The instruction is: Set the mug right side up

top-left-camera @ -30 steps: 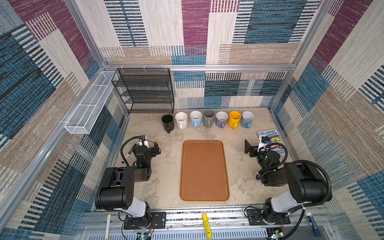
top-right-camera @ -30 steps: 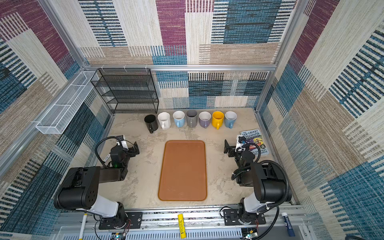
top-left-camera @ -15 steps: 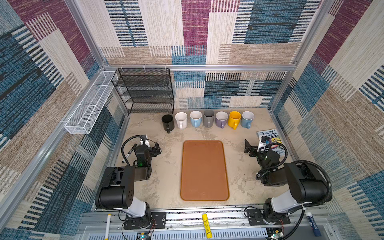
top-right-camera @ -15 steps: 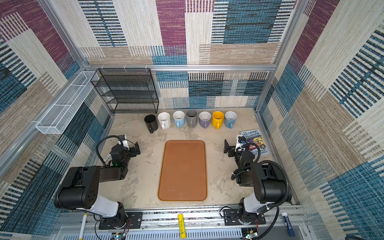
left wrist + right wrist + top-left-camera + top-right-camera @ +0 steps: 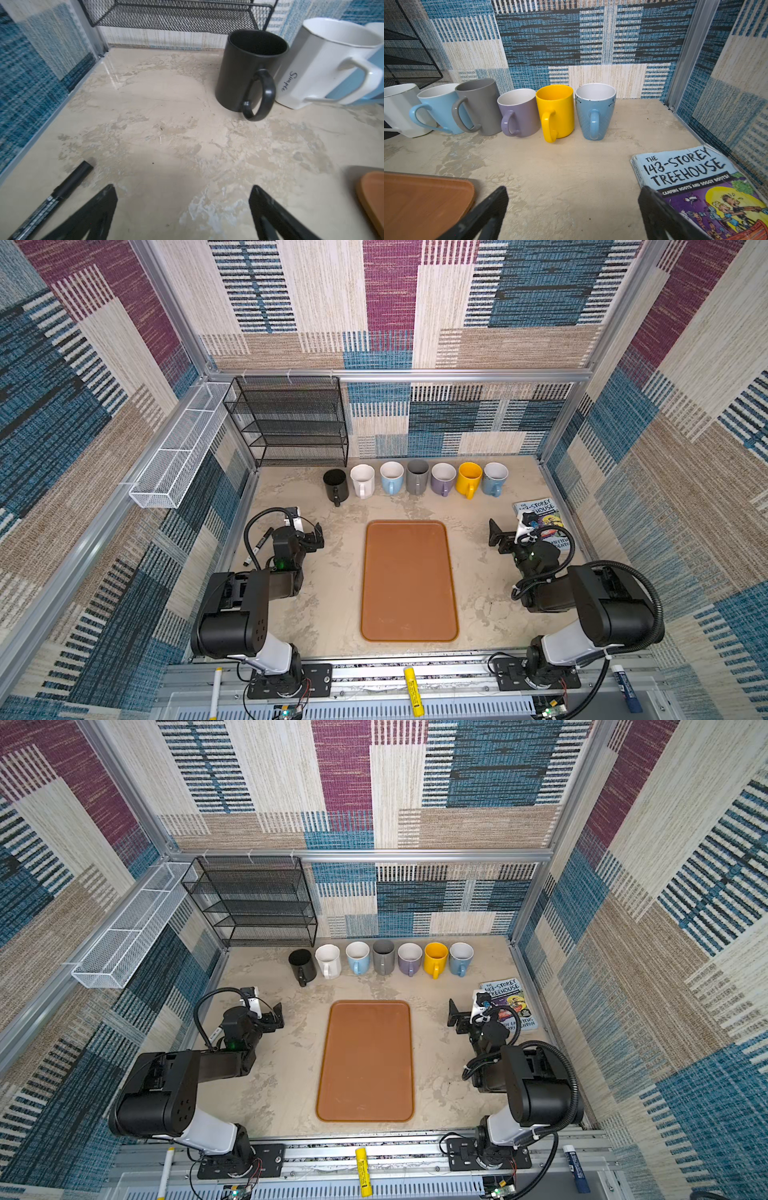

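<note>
Several mugs stand in a row along the back wall, all with their openings up: black mug [image 5: 335, 485] [image 5: 247, 70], white mug [image 5: 362, 481] [image 5: 324, 62], light blue, grey mug [image 5: 481, 106], lavender, yellow mug [image 5: 469, 479] [image 5: 556, 112] and speckled blue mug [image 5: 596, 112]. No mug shows upside down. My left gripper [image 5: 308, 527] [image 5: 272, 1013] [image 5: 182, 193] is open and empty, low over the table in front of the black mug. My right gripper [image 5: 505, 529] [image 5: 460, 1013] [image 5: 573, 197] is open and empty, in front of the yellow and blue mugs.
A brown tray [image 5: 409, 626] lies between the arms. A book [image 5: 540, 514] [image 5: 691, 172] lies beside the right gripper. A black marker [image 5: 258, 546] [image 5: 56, 193] lies left of the left gripper. A black wire rack [image 5: 291, 423] stands at the back left.
My left gripper has shifted slightly to the right. The right arm and the mugs have not moved.
</note>
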Controlling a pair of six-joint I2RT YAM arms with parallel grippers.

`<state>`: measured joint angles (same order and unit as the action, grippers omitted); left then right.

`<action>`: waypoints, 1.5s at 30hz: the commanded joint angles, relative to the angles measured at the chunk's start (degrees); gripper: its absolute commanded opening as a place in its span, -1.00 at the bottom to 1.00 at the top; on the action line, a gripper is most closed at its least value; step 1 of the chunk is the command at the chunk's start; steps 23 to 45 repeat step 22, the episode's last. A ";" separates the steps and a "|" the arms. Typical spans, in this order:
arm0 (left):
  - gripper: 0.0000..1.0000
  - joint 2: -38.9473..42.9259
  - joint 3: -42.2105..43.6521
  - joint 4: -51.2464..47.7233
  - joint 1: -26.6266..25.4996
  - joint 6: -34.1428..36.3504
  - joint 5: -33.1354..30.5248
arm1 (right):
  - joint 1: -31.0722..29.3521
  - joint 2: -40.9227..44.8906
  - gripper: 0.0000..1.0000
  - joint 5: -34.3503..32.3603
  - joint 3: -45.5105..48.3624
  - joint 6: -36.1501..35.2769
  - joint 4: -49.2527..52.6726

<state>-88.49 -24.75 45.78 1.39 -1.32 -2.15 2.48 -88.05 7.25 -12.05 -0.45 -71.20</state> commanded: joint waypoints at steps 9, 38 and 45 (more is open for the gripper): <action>1.00 -0.01 -0.30 0.08 0.16 2.03 2.21 | -0.10 0.07 0.99 -0.60 -0.45 -0.69 -1.40; 1.00 -0.01 -0.27 0.10 0.16 2.07 2.16 | -0.11 0.18 0.99 -0.47 -0.42 -0.67 -1.39; 1.00 -0.01 -0.27 0.10 0.16 2.07 2.16 | -0.11 0.18 0.99 -0.47 -0.42 -0.67 -1.39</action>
